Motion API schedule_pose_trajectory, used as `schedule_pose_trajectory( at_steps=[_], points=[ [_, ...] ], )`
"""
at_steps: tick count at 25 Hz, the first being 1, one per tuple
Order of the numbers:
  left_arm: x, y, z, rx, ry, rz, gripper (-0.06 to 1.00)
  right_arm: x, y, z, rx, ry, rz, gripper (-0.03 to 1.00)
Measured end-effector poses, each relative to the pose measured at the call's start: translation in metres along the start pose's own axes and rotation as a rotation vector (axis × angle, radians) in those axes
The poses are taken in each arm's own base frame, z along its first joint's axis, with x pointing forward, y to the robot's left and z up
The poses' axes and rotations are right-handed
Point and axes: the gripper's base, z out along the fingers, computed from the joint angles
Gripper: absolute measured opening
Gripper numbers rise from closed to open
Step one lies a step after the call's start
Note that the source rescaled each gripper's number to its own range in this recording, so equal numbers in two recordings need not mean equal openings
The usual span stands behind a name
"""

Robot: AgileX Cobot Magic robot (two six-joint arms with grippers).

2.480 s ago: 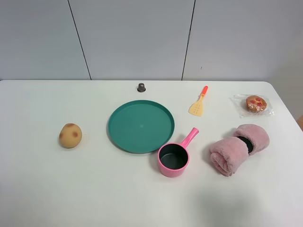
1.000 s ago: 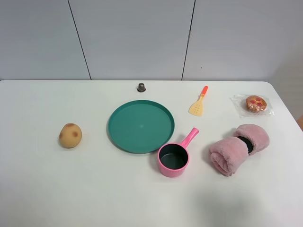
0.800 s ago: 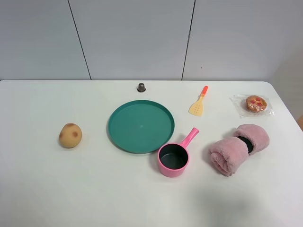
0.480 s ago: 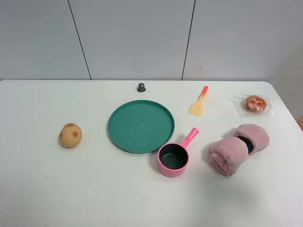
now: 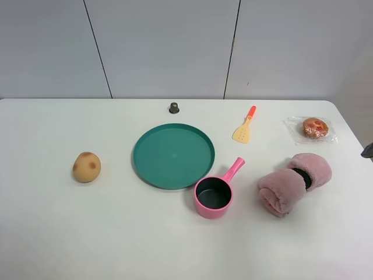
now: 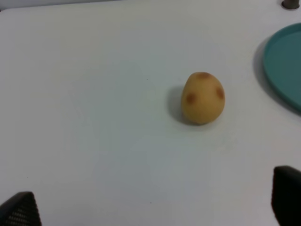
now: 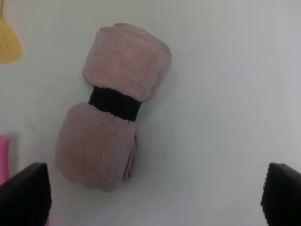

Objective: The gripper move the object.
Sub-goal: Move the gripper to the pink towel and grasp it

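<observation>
The object is a fluffy pink rolled towel [image 5: 294, 182] cinched by a black band [image 5: 302, 177]. It lies on the white table at the right, to the right of the pink saucepan [image 5: 214, 195]. In the right wrist view the towel [image 7: 115, 106] lies ahead of my right gripper [image 7: 153, 195], whose dark fingertips [image 7: 23, 193] stand wide apart and hold nothing. A dark bit of the right arm [image 5: 368, 151] shows at the right edge of the high view. My left gripper [image 6: 153, 207] is open and empty, with a spotted potato [image 6: 202, 98] ahead of it.
A green plate [image 5: 173, 155] sits mid-table and the potato [image 5: 86, 167] at the left. A yellow spatula [image 5: 244, 127], a wrapped cookie [image 5: 315, 128] and a small dark knob [image 5: 173, 107] lie toward the back. The table's right edge is close to the towel.
A dark bit of the right arm has come into the high view at the right edge. The towel and the other things have not moved.
</observation>
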Motion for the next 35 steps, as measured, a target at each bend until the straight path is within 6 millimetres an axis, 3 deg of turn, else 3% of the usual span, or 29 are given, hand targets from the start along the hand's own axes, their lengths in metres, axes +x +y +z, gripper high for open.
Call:
schedule_pose_trajectory(
  at_steps=[11,19,35],
  points=[
    [0.0,0.0,0.0,0.0,0.0,0.0,1.0,-0.021,0.015,0.061,0.104,0.17,0.08,0.99],
    [0.0,0.0,0.0,0.0,0.0,0.0,1.0,-0.034,0.024,0.084,0.058,0.104,0.165,0.96],
    [0.0,0.0,0.0,0.0,0.0,0.0,1.0,-0.033,0.031,0.156,0.085,0.248,0.242,0.95]
  ],
)
